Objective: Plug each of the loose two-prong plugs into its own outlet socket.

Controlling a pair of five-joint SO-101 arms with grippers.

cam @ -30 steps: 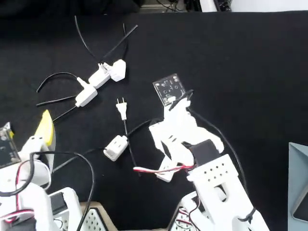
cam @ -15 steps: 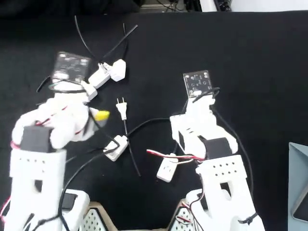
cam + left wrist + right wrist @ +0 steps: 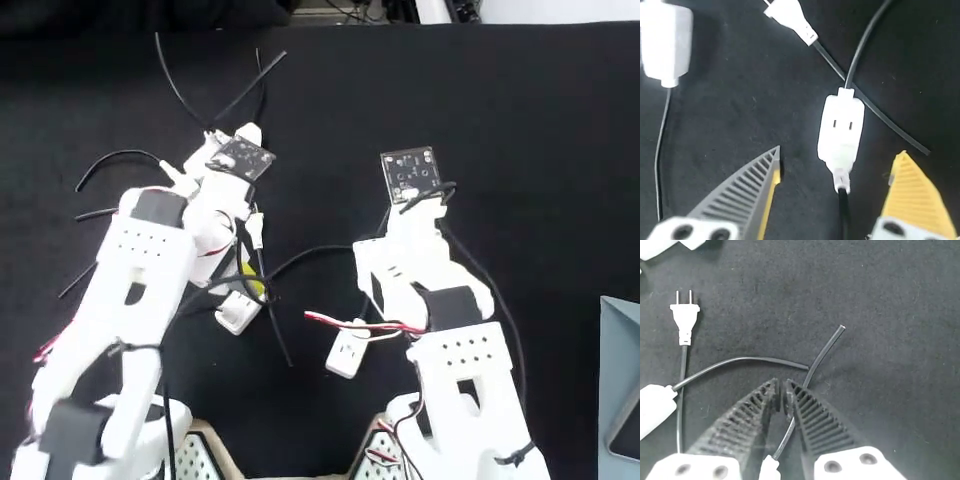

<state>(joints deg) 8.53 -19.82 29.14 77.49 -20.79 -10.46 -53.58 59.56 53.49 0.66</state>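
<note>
Left wrist view: outlet socket (image 3: 840,130) sits within the wide-open left tool (image 3: 839,152); right tool (image 3: 782,385) is shut, empty, above a cord (image 3: 823,352).

Plug (image 3: 685,317), socket (image 3: 840,132) and cords (image 3: 740,361) lie on black table (image 3: 560,150).

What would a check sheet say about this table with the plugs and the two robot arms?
Surface: black cloth table, flat.
Job's things: white two-prong plug lying loose; white two-slot outlet socket empty; second white socket near the right arm.
Clutter: white adapters with black cords at the table's upper left.
Grippers: left gripper open, fingers either side of the two-slot socket; right gripper shut and empty above thin black cable.
Cables: black leads cross beside the two-slot socket.
Surroundings: grey box at the table's edge.
</note>
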